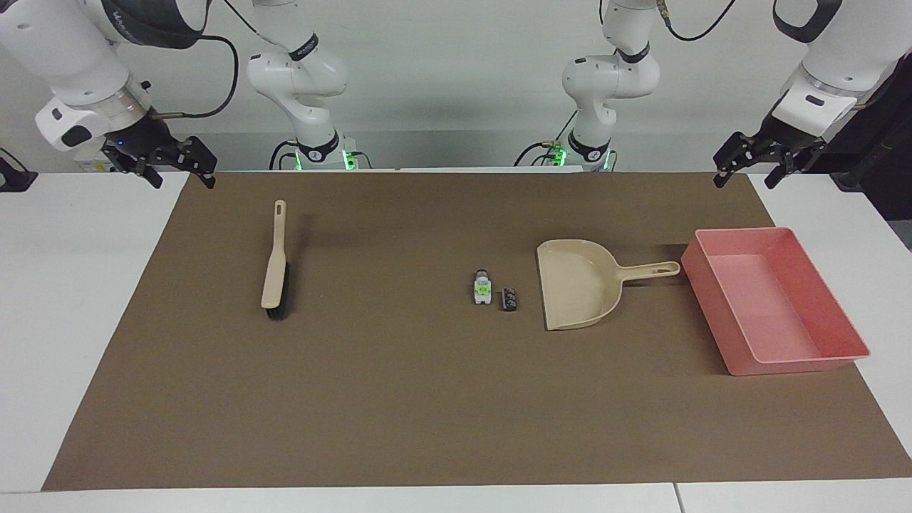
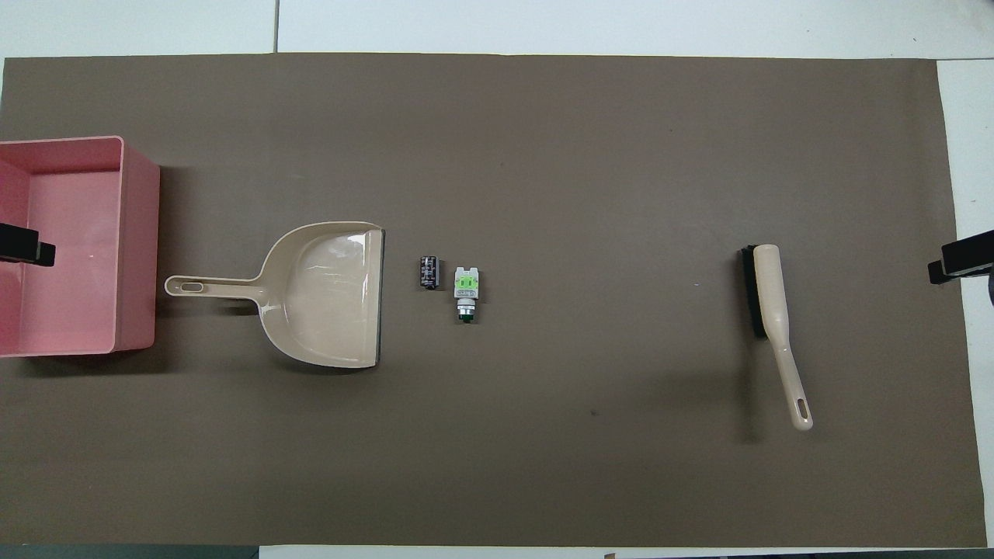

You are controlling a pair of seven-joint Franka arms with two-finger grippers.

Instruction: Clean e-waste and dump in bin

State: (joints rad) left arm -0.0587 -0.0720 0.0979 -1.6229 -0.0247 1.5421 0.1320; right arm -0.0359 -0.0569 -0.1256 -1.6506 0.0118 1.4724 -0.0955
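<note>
My left fingers hang spread and empty in the air over the pink tray, at my left arm's end. My right fingers hang spread and empty over my right arm's end of the mat. Both arms wait.

I take the dustpan as my landmark. The brush lies well apart from it toward my right arm's end, handle pointing at me. Just beside the dustpan's open mouth, on the brown mat, lie the two scraps: the dark cylinder closest to it, then the white block with its green patch. The dustpan's handle points at the pink tray, which sits just past the handle's tip.
</note>
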